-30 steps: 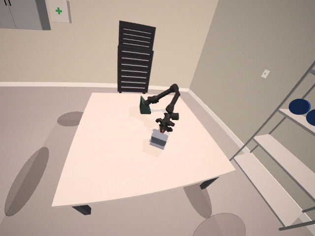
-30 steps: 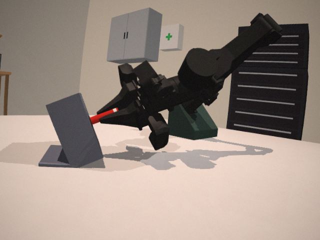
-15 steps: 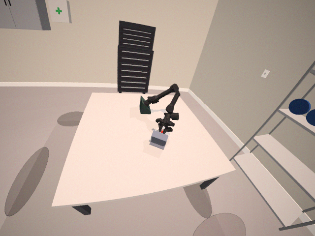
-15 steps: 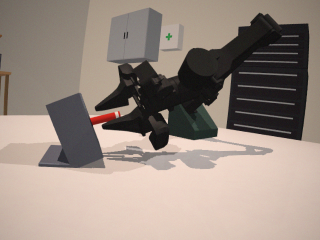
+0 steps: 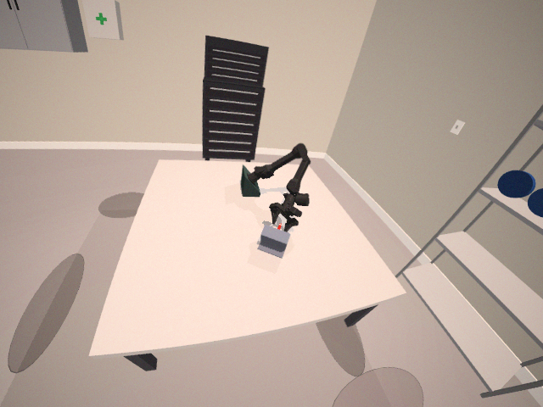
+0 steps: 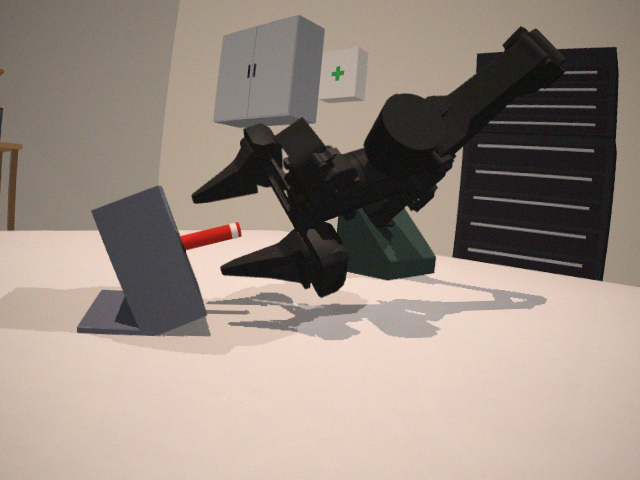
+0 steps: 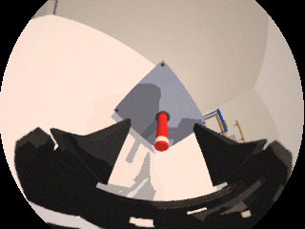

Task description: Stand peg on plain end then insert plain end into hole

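The red peg (image 5: 279, 226) (image 6: 209, 237) (image 7: 162, 128) sits in the hole (image 7: 167, 115) of the sloped grey panel (image 5: 275, 238) (image 6: 149, 268) (image 7: 178, 95). Its white-banded end sticks out towards the arm, tilted upward, and the other end is hidden inside the panel. My gripper (image 5: 281, 225) (image 6: 207, 234) (image 7: 162, 124) is wide open in front of the panel face. Its fingers stand apart on either side of the peg, with a gap to it on both sides. The depth of the peg's hidden end cannot be seen.
The panel stands on the pale table (image 5: 197, 284) (image 6: 361, 403) (image 7: 57, 72). The green arm base (image 5: 249, 186) (image 6: 392, 253) stands behind the gripper, on the side away from the panel.
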You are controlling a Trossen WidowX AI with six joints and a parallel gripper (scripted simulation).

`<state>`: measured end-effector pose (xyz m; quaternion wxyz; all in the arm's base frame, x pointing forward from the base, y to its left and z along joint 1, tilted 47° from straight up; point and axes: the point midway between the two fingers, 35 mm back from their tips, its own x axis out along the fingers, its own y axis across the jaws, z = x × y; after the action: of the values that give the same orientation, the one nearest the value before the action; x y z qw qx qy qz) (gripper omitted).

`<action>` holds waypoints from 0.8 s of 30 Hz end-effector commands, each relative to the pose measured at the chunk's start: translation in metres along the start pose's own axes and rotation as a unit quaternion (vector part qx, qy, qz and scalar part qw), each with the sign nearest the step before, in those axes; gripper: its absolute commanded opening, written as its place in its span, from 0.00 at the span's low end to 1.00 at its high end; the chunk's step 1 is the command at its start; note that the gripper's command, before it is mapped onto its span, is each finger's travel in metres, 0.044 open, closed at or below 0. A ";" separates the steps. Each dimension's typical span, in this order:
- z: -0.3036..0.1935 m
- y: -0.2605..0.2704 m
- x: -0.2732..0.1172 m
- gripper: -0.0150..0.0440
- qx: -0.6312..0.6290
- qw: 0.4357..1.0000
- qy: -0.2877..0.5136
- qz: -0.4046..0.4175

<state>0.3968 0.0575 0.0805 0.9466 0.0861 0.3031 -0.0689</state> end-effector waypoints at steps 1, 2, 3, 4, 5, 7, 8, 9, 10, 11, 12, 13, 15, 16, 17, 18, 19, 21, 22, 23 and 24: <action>0.001 0.000 -0.006 1.00 0.002 1.000 -0.001 -0.001; 0.001 0.001 -0.007 1.00 0.002 1.000 -0.001 -0.001; 0.001 0.001 -0.008 1.00 0.002 1.000 0.000 -0.001; 0.002 0.001 -0.009 1.00 0.002 1.000 0.000 -0.001; 0.002 0.001 -0.010 1.00 0.001 1.000 0.000 -0.001; 0.002 0.001 -0.012 1.00 0.001 1.000 0.000 -0.001; 0.002 0.001 -0.013 1.00 0.001 1.000 0.000 -0.001; 0.002 0.001 -0.014 1.00 0.001 1.000 0.000 -0.001; 0.002 0.001 -0.016 1.00 0.001 1.000 0.000 0.000; 0.002 0.002 -0.017 1.00 0.001 1.000 0.000 0.000; 0.003 0.002 -0.018 1.00 0.001 1.000 0.000 0.000; 0.003 0.002 -0.019 1.00 0.001 1.000 0.000 0.000; 0.003 0.002 -0.021 1.00 0.001 1.000 0.001 0.000; 0.003 0.002 -0.022 1.00 0.001 1.000 0.001 0.000; 0.003 0.002 -0.023 1.00 0.001 1.000 0.001 0.000; 0.003 0.002 -0.024 1.00 0.001 1.000 0.001 0.000; 0.003 0.002 -0.026 1.00 0.001 1.000 0.001 0.000; 0.004 0.003 -0.028 1.00 0.001 1.000 0.001 0.000; 0.004 0.003 -0.029 1.00 0.001 1.000 0.001 0.000; 0.004 0.003 -0.030 1.00 0.000 1.000 0.001 0.000; 0.004 0.003 -0.031 1.00 0.000 1.000 0.001 0.000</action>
<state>0.3777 0.0615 0.0990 0.9461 0.0851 0.3050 -0.0679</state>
